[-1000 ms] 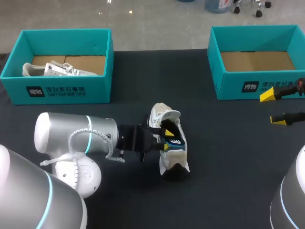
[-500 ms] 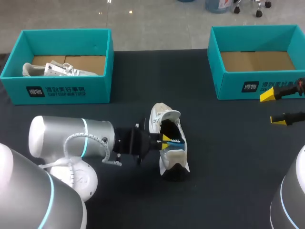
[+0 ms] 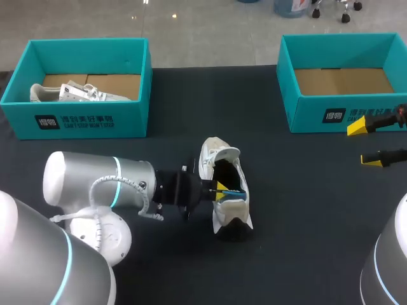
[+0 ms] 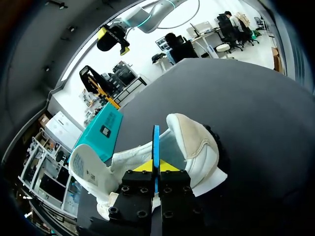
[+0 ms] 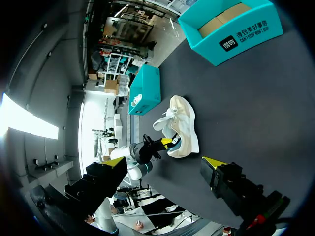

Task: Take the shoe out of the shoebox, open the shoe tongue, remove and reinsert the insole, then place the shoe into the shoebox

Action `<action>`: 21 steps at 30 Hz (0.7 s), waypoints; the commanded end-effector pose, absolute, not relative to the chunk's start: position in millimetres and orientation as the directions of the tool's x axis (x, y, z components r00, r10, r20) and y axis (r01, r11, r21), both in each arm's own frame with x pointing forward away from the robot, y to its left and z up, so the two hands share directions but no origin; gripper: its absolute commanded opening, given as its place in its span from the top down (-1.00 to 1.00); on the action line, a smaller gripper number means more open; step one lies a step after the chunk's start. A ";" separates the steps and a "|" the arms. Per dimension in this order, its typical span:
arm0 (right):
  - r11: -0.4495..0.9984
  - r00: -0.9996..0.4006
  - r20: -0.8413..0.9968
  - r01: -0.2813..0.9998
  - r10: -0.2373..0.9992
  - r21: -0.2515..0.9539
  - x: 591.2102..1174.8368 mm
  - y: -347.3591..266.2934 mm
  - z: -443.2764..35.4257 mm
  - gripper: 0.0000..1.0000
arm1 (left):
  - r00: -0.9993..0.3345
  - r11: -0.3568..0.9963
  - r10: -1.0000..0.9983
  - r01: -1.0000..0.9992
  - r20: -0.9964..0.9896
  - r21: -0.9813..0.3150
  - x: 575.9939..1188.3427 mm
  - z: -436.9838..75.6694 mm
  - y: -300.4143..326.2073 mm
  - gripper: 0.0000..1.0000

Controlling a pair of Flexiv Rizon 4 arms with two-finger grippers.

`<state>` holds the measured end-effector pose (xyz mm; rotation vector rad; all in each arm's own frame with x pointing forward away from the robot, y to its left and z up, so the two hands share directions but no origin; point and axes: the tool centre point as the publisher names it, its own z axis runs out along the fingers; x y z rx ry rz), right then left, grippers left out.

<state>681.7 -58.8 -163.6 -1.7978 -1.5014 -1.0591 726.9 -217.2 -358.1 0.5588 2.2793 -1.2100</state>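
left gripper (image 3: 219, 190): we have it at the shoe's opening, coming in from the left, fingers pinched together on the blue insole (image 3: 233, 190).
left wrist check: the insole (image 4: 156, 140) stands on edge between both yellow tips of the left gripper (image 4: 156, 167), touched from both sides.
shoe (image 3: 230, 210): white, on the dark table (image 3: 305, 210) near the middle, between the two boxes and nearer us. It is outside both boxes. Its beige heel (image 4: 197, 142) shows just beyond the fingers.
insole: partly inside the shoe; how deep it sits we cannot tell.
right gripper (image 3: 365, 143): at the table's right edge, in front of the right shoebox (image 3: 318, 117), fingers wide apart, holding nothing.
right wrist check: the shoe (image 5: 183, 125) lies well ahead of the spread right gripper (image 5: 162, 162).
left shoebox (image 3: 76, 121): teal, far left corner, with a second shoe (image 3: 70, 93) lying inside.
right shoebox: teal, far right corner, brown cardboard floor showing.
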 end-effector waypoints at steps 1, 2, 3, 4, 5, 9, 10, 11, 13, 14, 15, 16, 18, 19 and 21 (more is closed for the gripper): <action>-0.214 0.061 0.845 0.975 0.531 0.064 681.4 -58.2 -163.6 -1.00 | -0.800 0.535 0.128 0.554 -0.586 -0.638 729.3 -359.3 -222.8 1.00; -0.214 0.061 0.845 0.975 0.531 0.064 681.4 -58.2 -163.6 -1.00 | -0.800 0.535 0.129 0.553 -0.585 -0.639 728.9 -359.4 -223.2 1.00; -0.214 0.061 0.845 0.975 0.531 0.064 681.4 -58.2 -163.6 -1.00 | -0.801 0.532 0.129 0.554 -0.585 -0.640 727.5 -358.5 -223.7 1.00; -0.214 0.061 0.845 0.975 0.531 0.064 681.4 -58.2 -163.6 -1.00 | -0.800 0.528 0.129 0.555 -0.585 -0.642 726.1 -357.0 -223.8 0.91; -0.214 0.061 0.845 0.975 0.531 0.064 681.4 -58.2 -163.6 -1.00 | -0.800 0.525 0.127 0.556 -0.587 -0.644 725.2 -355.6 -223.5 0.62; -0.214 0.061 0.845 0.975 0.531 0.064 681.4 -58.2 -163.6 -1.00 | -0.793 0.524 0.124 0.563 -0.596 -0.639 723.3 -350.2 -219.9 0.38; -0.214 0.061 0.845 0.975 0.531 0.064 681.4 -58.2 -163.6 -1.00 | -0.791 0.524 0.123 0.565 -0.599 -0.637 723.0 -348.4 -218.6 0.37; -0.214 0.061 0.845 0.975 0.531 0.064 681.4 -58.2 -163.6 -1.00 | -0.789 0.524 0.123 0.567 -0.602 -0.636 722.4 -346.7 -217.5 0.38; -0.214 0.061 0.845 0.975 0.531 0.064 681.4 -58.2 -163.6 -1.00 | -0.784 0.526 0.124 0.572 -0.609 -0.629 721.4 -343.3 -215.7 0.39; -0.214 0.061 0.845 0.975 0.531 0.064 681.4 -58.2 -163.6 -1.00 | -0.781 0.528 0.125 0.575 -0.612 -0.626 721.0 -341.5 -214.8 0.40; -0.214 0.061 0.845 0.975 0.531 0.064 681.4 -58.2 -163.6 -1.00 | -0.779 0.527 0.125 0.577 -0.615 -0.624 720.7 -339.8 -214.2 0.40; -0.214 0.061 0.845 0.975 0.531 0.064 681.4 -58.2 -163.6 -1.00 | -0.776 0.526 0.125 0.580 -0.618 -0.622 720.7 -338.1 -213.6 0.40; -0.214 0.061 0.845 0.975 0.531 0.064 681.4 -58.2 -163.6 -1.00 | -0.770 0.524 0.124 0.586 -0.626 -0.618 720.9 -334.5 -213.0 0.43; -0.214 0.061 0.845 0.975 0.531 0.064 681.4 -58.2 -163.6 -1.00 | -0.768 0.523 0.123 0.588 -0.628 -0.617 721.0 -332.8 -212.9 0.45; -0.214 0.061 0.845 0.975 0.531 0.064 681.4 -58.2 -163.6 -1.00 | -0.763 0.523 0.126 0.594 -0.634 -0.611 721.0 -330.6 -213.0 0.48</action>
